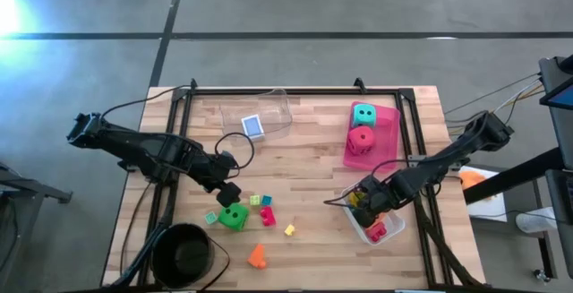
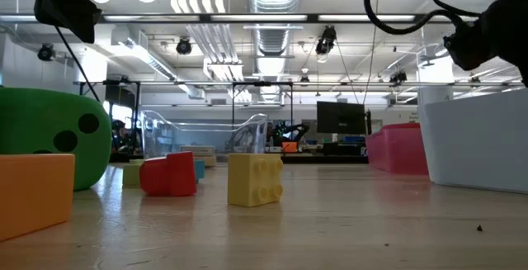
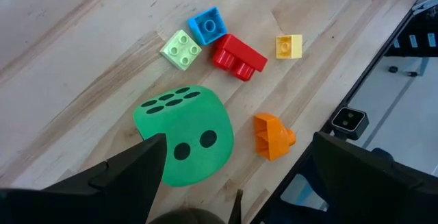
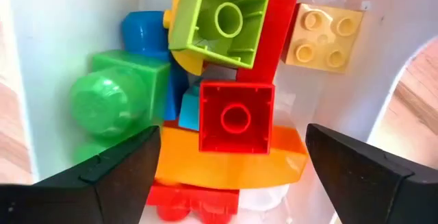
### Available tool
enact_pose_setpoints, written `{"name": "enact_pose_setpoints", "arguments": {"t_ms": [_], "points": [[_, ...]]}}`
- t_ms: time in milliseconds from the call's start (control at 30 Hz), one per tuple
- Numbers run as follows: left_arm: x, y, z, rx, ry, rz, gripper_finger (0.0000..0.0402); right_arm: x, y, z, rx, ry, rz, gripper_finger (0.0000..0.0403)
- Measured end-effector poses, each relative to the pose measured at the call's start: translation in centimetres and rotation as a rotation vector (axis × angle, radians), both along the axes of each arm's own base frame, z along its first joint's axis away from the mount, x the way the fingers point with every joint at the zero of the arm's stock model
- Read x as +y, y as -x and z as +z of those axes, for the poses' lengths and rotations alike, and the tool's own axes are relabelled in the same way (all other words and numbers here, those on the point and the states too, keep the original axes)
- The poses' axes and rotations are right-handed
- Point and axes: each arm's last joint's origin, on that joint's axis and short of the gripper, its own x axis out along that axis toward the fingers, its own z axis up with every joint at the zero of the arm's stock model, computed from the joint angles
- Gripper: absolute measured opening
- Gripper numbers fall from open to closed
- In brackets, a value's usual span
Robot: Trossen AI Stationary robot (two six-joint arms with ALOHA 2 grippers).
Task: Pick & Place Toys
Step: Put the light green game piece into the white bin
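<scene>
Wooden worktop lies mostly bare across its middle, with loose toys gathered toward the near-left corner. A green foam die with dark dots sits there, touching nothing; a pale green brick and blue brick lie just beyond it, a red brick and small yellow brick to its right, and an orange brick nearer the front. Above the die hovers the left gripper, fingers spread wide and empty. Near the right edge, the right gripper hangs over a white plastic tray crammed with bricks, fingers wide, holding nothing.
</scene>
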Motion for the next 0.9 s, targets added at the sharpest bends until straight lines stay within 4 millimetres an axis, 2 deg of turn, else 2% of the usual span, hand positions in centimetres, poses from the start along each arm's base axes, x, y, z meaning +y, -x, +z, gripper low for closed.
{"name": "enact_pose_setpoints", "arguments": {"t_ms": [233, 400, 567, 900], "points": [[0.0, 0.0, -0.1, 0.012, -0.003, 0.0, 0.037, 0.1, -0.2, 2.2, 0.027, 0.025, 0.037, 0.036], [-0.1, -0.8, -0.9, 0.028, -0.035, -0.03, 0.037, 0.2, -0.4, 4.1, 0.029, 0.043, 0.059, 0.0361], [-0.5, -2.6, -2.4, 0.077, -0.088, -0.11, 0.037, 0.6, -1.2, 6.0, -0.062, 0.072, 0.081, 0.0361], [-1.5, -7.1, -5.4, 0.076, -0.272, -0.43, 0.037, 1.5, -1.8, 9.6, -0.245, 0.193, 0.124, 0.0361]]}}
